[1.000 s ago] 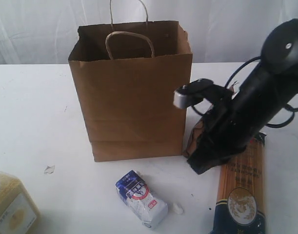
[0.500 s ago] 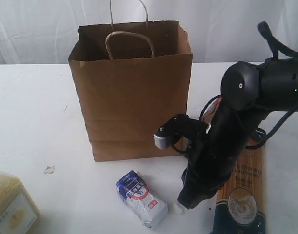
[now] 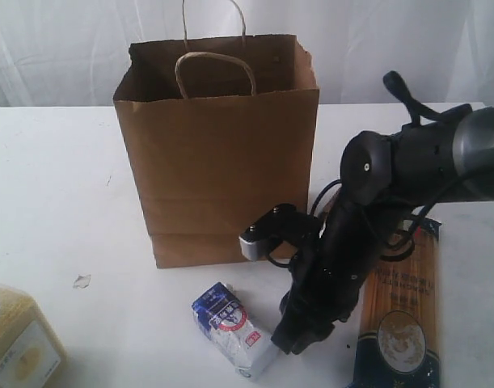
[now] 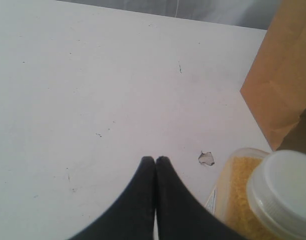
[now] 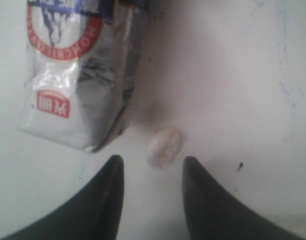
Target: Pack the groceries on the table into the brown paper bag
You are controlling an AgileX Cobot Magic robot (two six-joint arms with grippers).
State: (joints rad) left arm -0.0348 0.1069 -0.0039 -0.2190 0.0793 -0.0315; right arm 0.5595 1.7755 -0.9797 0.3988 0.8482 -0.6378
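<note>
The brown paper bag (image 3: pixel 218 145) stands upright at the middle of the white table (image 3: pixel 52 186). In front of it lies the blue-white pouch (image 3: pixel 233 328) (image 5: pixel 77 70). My right gripper (image 3: pixel 291 343) (image 5: pixel 153 162) hangs low just right of the pouch, open and empty, with a small white crumb (image 5: pixel 164 146) ahead of its fingertips. The long spaghetti pack (image 3: pixel 400 311) lies right of that arm. The yellow-grain container (image 3: pixel 16 343) (image 4: pixel 258 197) sits at the front left. My left gripper (image 4: pixel 155 160) is shut and empty over bare table beside it. The jar and can are out of view, and the brown pouch is partly hidden behind my right arm.
A small scrap (image 3: pixel 82 281) (image 4: pixel 206 158) lies on the table between the yellow-grain container and the bag. White curtain hangs behind the table. The right arm's body and cables cover the table area beside the bag's right side.
My right arm has swung down and to the left, from beside the bag's right side to just above the table next to the blue-white pouch. The items have not moved.
</note>
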